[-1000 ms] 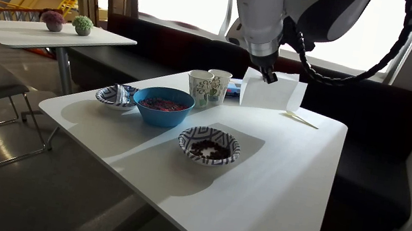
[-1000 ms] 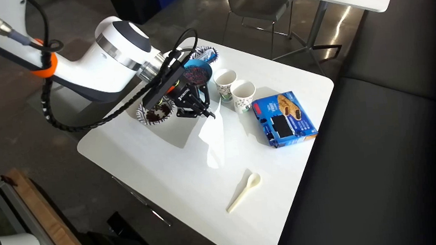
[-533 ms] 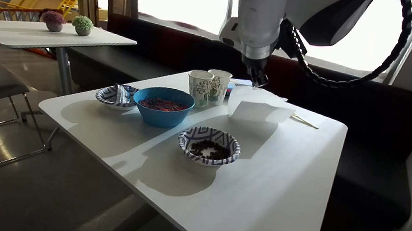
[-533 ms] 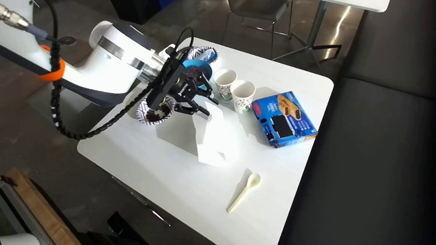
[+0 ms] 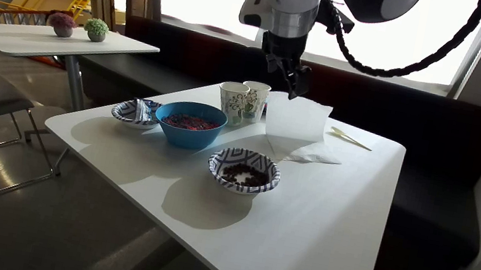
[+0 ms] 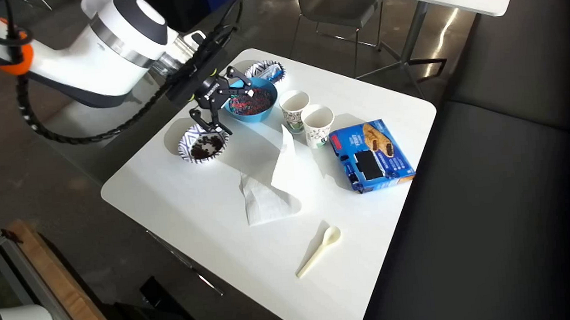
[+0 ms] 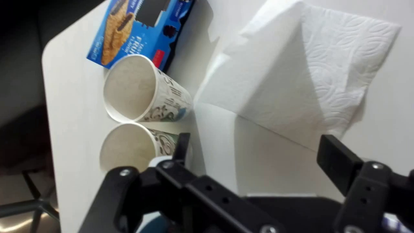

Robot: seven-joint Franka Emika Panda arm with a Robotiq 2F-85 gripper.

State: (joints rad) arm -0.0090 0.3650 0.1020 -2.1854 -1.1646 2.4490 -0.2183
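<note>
My gripper stands with its fingers wide apart and nothing between them. A white paper towel lies beyond the fingertips, one part flat on the table and another folded up, as an exterior view also shows. The gripper is above the table, back from the towel, toward the bowls. Behind it in that view are a blue bowl of red and dark bits and a patterned bowl of small dark pieces. Two printed paper cups stand to one side of the towel.
A blue food box lies past the cups near the bench. A pale spoon rests on the white table. Another patterned bowl with a wrapper sits beside the blue bowl. A second table stands farther off.
The gripper was shut on the paper towel, then opened and let it go. The towel has dropped onto the table, and the arm has drawn back toward the bowls.
</note>
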